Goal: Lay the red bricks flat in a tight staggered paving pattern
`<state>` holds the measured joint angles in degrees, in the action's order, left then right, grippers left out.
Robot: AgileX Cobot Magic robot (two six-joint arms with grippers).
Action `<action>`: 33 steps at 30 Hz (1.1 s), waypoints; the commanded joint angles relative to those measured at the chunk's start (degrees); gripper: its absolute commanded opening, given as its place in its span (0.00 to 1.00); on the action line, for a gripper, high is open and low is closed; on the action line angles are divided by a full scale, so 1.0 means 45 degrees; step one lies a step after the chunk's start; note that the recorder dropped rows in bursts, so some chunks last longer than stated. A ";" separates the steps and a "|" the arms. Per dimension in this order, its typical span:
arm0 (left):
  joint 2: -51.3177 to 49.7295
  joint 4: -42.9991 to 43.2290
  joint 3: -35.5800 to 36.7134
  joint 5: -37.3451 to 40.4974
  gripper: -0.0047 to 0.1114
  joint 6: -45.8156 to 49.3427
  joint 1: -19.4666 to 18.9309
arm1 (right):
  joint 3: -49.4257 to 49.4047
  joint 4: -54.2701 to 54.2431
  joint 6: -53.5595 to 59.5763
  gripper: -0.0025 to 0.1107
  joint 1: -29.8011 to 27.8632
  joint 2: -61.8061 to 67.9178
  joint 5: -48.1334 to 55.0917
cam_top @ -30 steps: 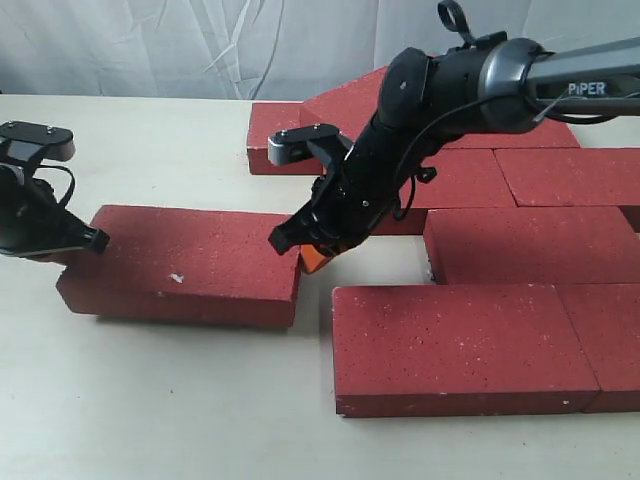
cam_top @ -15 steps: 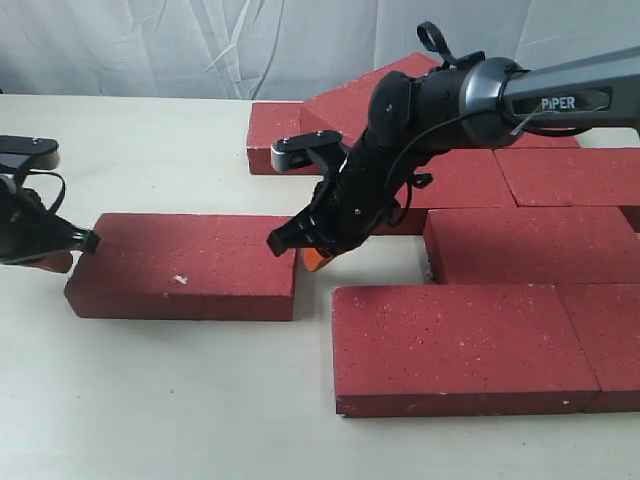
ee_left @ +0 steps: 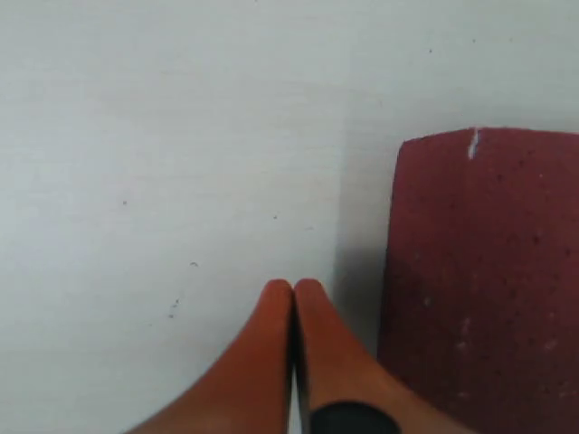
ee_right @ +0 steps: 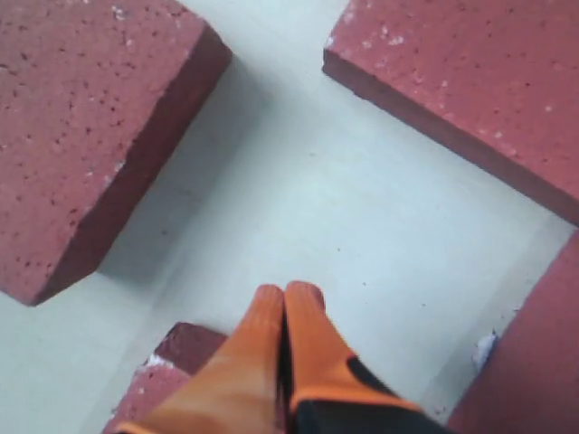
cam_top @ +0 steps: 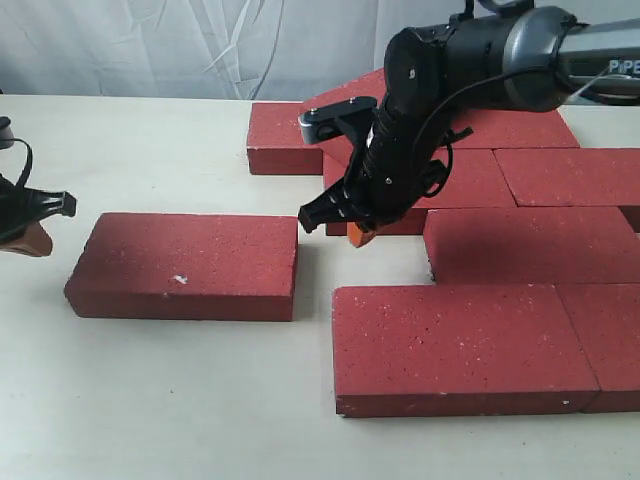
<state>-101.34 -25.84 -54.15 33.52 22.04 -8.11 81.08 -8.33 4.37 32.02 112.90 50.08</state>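
Note:
One red brick point(cam_top: 185, 265) with a small white chip lies flat and alone on the left of the table. Several more red bricks point(cam_top: 465, 345) lie in staggered rows on the right, and one brick point(cam_top: 350, 100) rests tilted on the back row. My right gripper point(cam_top: 357, 232) is shut and empty, hovering over the gap between the lone brick and the rows. In the right wrist view the right gripper point(ee_right: 288, 294) points at bare table between brick corners point(ee_right: 90, 127). My left gripper point(cam_top: 30, 240) is shut and empty, left of the lone brick point(ee_left: 488, 271), with the gripper's tips point(ee_left: 292, 289) clear of it.
A pale tabletop point(cam_top: 150, 400) stretches in front of and behind the lone brick. A white cloth backdrop point(cam_top: 150, 45) closes the far side. The right arm point(cam_top: 480, 60) reaches in over the back rows of bricks.
The lone brick has settled flat, shifted slightly right. My left gripper has drawn off to the left, away from its end. My right gripper has pulled away to the right and up.

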 commanded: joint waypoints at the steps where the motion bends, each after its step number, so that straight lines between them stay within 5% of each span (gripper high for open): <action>1: -0.0630 -0.0018 -0.0284 0.0363 0.04 -0.0662 -0.0074 | -0.0022 0.0479 -0.0464 0.02 0.0007 -0.0962 0.0879; 5: -0.1500 -0.0644 -0.0629 0.0994 0.04 -0.0662 -0.0001 | -0.0711 0.0948 -0.0971 0.02 0.0007 -0.1731 0.0429; 19: -0.1693 -0.0640 -0.0931 0.0753 0.04 -0.0812 0.2218 | -0.1320 0.0838 -0.1184 0.02 0.0007 -0.1884 -0.0807; 33: -0.1693 -0.1525 -0.0931 0.0630 0.04 -0.0812 0.2351 | -0.1320 0.0838 -0.1211 0.02 0.0007 -0.1884 -0.0832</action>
<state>-108.74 -31.37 -58.10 36.77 18.65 2.22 75.42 -4.82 -1.06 32.02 104.82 46.90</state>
